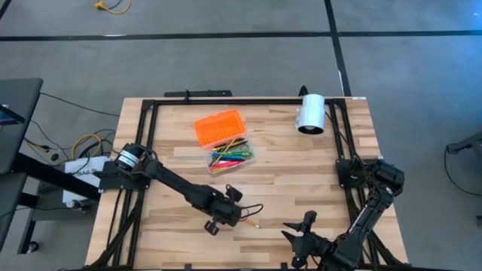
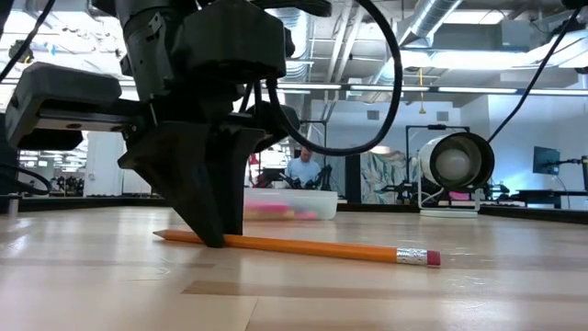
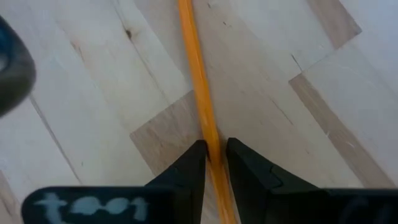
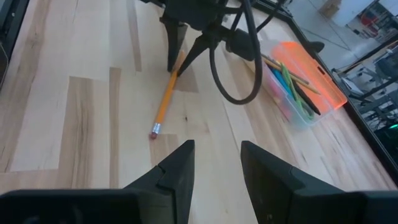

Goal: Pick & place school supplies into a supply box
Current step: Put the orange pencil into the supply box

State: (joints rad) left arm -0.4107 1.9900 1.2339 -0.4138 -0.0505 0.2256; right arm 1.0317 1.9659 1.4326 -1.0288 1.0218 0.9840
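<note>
Apparently left gripper (image 3: 212,163) straddles pencil (image 2: 322,248) — unclamped.

Pencil (image 3: 198,93) ends beyond left wrist view's edges

Left arm reaches toward the middle, its left gripper (image 1: 226,216) pointing down, fingers (image 3: 186,171) slightly parted — right gripper (image 1: 301,235) waits, fingers spread.

White cylinder (image 1: 310,114) on wooden table (image 1: 181,169)
</note>
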